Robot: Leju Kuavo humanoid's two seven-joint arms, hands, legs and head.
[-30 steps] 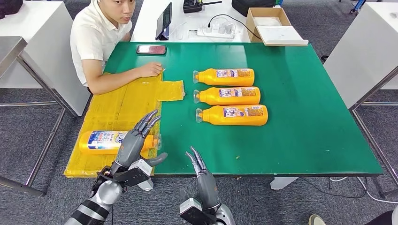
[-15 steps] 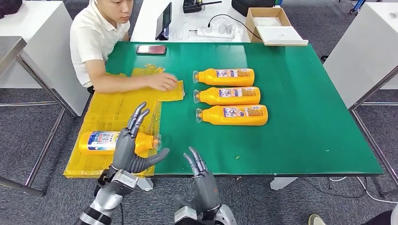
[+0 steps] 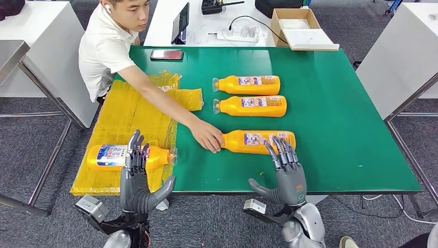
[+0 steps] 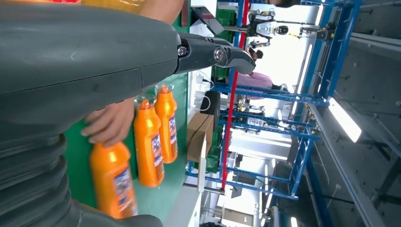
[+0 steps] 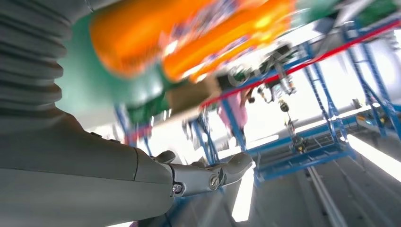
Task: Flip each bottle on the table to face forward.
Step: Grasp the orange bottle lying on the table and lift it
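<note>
Sitting on grey carpet, green table point(image 3: 335, 103) carries four orange bottles lying flat; cardboard box point(image 3: 299, 26) holds white stuff. Left hand point(image 3: 137, 181) and right hand point(image 3: 286, 173) both spread, empty.

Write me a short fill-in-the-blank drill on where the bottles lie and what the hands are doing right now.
1. The person's hand touches the cap end of the ____ bottle in the row of three.
2. The lone bottle lies on the ____ plastic sheet.
3. The left hand and right hand hold ____.
4. A phone lies on the ____ table.

Missing words: nearest; yellow; nothing; green
</note>
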